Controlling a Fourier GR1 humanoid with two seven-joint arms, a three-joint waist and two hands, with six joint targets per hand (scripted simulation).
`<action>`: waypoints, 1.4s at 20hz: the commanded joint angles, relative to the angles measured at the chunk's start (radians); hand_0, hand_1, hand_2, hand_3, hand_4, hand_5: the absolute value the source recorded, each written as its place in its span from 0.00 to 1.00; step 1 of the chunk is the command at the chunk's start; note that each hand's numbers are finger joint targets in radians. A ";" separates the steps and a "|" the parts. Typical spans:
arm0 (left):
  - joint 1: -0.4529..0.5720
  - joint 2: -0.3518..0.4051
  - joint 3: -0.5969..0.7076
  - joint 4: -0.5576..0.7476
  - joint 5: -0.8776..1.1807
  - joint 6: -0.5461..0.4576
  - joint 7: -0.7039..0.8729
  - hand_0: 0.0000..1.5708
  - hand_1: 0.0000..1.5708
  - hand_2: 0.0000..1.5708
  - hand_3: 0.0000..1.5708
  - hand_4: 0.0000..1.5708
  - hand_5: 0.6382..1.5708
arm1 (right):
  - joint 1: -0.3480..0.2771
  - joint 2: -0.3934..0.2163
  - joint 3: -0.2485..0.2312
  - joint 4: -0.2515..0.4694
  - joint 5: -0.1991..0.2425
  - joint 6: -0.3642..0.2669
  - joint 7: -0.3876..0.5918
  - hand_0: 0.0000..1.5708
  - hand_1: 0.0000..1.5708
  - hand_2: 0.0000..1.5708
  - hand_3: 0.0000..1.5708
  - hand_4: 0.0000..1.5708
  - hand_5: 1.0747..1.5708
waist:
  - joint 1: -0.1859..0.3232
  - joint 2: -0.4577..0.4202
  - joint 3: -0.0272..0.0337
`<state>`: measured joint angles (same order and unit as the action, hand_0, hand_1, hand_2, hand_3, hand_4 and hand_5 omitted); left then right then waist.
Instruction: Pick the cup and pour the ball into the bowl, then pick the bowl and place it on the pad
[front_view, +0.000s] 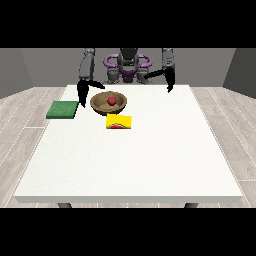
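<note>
A brown bowl (109, 103) stands on the white table (135, 160) at the back left, and a red ball (112, 101) lies inside it. Just in front of the bowl a yellow cup (119, 121) lies on its side, a red print on it facing the camera. A green pad (63, 109) rests at the table's left edge. The hand at the view's left (83, 93) hangs close beside the bowl's left rim, fingers pointing down, holding nothing. The hand at the view's right (169, 84) hovers over the back of the table, far from the objects, fingers straight down.
The robot's torso (128, 64) stands behind the table's far edge. The table's front edge (130, 198) runs low across the view, with wooden floor on both sides.
</note>
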<state>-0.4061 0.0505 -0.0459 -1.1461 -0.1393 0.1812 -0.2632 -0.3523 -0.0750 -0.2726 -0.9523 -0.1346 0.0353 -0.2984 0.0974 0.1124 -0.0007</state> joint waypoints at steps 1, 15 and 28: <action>0.010 0.040 -0.002 -0.078 0.033 -0.094 0.035 0.00 0.00 0.00 0.00 0.00 0.99 | -0.032 0.028 -0.013 0.113 0.016 -0.063 -0.103 0.00 0.00 0.00 0.00 0.16 0.99 | 0.058 0.008 0.0013; 0.019 0.094 0.067 -0.136 0.051 -0.137 0.024 0.00 0.00 0.00 0.00 0.00 0.99 | -0.145 0.054 -0.036 0.368 -0.040 -0.082 -0.204 0.00 0.00 0.00 0.00 0.25 1.00 | 0.043 0.069 0.0012; -0.034 0.056 0.036 -0.112 0.063 -0.156 0.068 0.00 0.00 0.00 0.00 0.57 0.89 | -0.123 -0.082 0.113 0.383 0.283 -0.551 0.138 1.00 1.00 1.00 0.80 0.57 0.99 | 0.115 0.017 -0.0041</action>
<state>-0.4290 0.1115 -0.0145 -1.2915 -0.0805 0.0273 -0.2161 -0.4560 -0.1722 -0.2049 -0.6291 0.0847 -0.4218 -0.3675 0.2140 0.1517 -0.0352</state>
